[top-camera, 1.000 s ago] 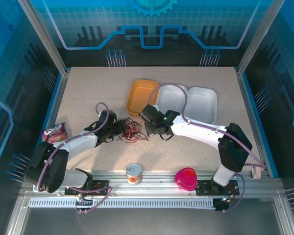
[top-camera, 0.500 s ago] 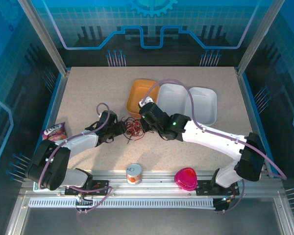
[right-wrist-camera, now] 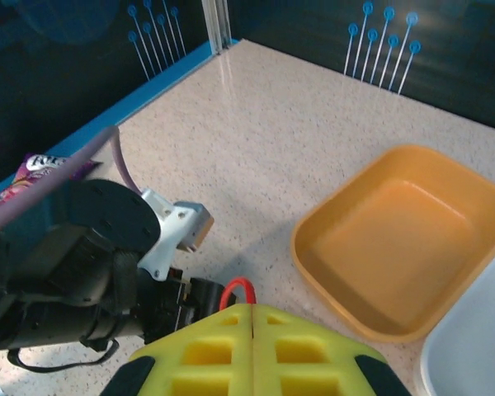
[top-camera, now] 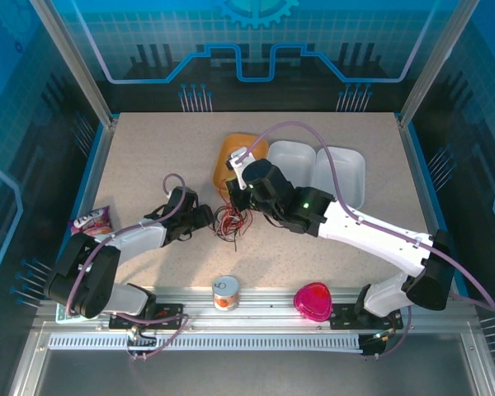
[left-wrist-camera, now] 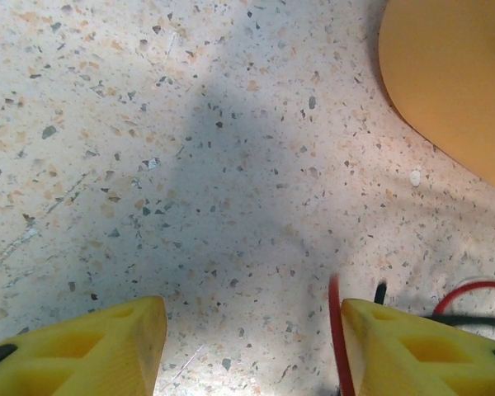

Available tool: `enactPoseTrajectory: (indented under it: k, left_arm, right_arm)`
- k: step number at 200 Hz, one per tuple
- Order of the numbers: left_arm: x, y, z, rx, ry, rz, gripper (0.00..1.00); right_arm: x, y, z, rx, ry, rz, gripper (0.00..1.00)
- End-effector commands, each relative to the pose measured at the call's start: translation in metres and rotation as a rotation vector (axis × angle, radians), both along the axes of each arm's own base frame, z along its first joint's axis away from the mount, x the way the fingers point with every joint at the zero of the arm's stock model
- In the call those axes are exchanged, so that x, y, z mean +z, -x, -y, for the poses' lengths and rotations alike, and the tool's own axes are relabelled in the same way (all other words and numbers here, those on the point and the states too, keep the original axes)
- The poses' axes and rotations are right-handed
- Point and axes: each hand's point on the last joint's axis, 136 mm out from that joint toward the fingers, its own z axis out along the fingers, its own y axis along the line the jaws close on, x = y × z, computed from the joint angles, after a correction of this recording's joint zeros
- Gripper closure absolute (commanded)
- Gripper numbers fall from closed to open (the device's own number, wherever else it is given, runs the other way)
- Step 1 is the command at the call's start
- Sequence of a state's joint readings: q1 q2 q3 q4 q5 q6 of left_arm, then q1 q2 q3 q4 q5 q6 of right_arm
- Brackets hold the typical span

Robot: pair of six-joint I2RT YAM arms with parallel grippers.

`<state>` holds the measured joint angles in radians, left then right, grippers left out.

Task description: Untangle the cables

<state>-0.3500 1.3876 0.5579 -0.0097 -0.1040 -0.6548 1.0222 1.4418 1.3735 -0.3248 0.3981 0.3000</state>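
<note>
Cables [top-camera: 231, 221] beside orange tray [top-camera: 233, 155], white trays [top-camera: 351, 169] behind

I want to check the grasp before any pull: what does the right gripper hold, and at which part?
The right gripper has its fingers shut on the dark red cable, pinching a small loop that pokes out beyond their tips.

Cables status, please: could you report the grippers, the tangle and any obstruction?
Left gripper open, red strand beside one finger. Right gripper shut on cables, red loop showing. Orange tray close behind them.
</note>
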Motion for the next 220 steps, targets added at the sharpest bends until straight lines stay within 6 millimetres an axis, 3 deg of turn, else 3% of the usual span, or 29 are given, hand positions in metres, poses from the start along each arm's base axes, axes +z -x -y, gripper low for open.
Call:
enactPoseTrajectory:
  k: [1, 42, 73, 81, 91, 114, 135, 164, 220]
  left_arm:
    - [0.004, 0.001, 0.004, -0.003, 0.026, 0.017, 0.39]
    - [0.027, 0.000, 0.003, -0.003, 0.039, 0.076, 0.25]
    - [0.047, 0.002, 0.003, -0.042, 0.027, 0.132, 0.08]
    - [0.052, 0.003, 0.006, -0.073, 0.029, 0.150, 0.04]
    - [0.059, 0.003, 0.012, -0.130, 0.037, 0.180, 0.01]
    - [0.071, 0.005, 0.024, -0.228, 0.051, 0.217, 0.01]
    - [0.074, 0.007, 0.034, -0.279, 0.073, 0.231, 0.01]
    - [0.073, 0.005, 0.051, -0.330, 0.091, 0.228, 0.01]
    - [0.048, 0.004, 0.061, -0.320, 0.055, 0.143, 0.01]
  right_arm:
    - [0.051, 0.003, -0.009, 0.044, -0.080, 0.104, 1.00]
    - [0.077, 0.001, -0.015, 0.067, -0.095, 0.169, 1.00]
    - [0.072, -0.007, -0.009, 0.004, -0.066, 0.158, 1.00]
    - [0.064, -0.010, -0.004, -0.026, -0.053, 0.132, 1.00]
    - [0.052, -0.014, 0.004, -0.058, -0.040, 0.086, 0.85]
    - [0.009, -0.021, 0.034, -0.166, -0.018, -0.078, 0.66]
    - [-0.039, -0.024, 0.065, -0.259, -0.023, -0.263, 0.61]
    - [-0.092, -0.024, 0.090, -0.331, -0.030, -0.452, 0.58]
    - [-0.154, -0.026, 0.092, -0.393, 0.079, -0.584, 0.50]
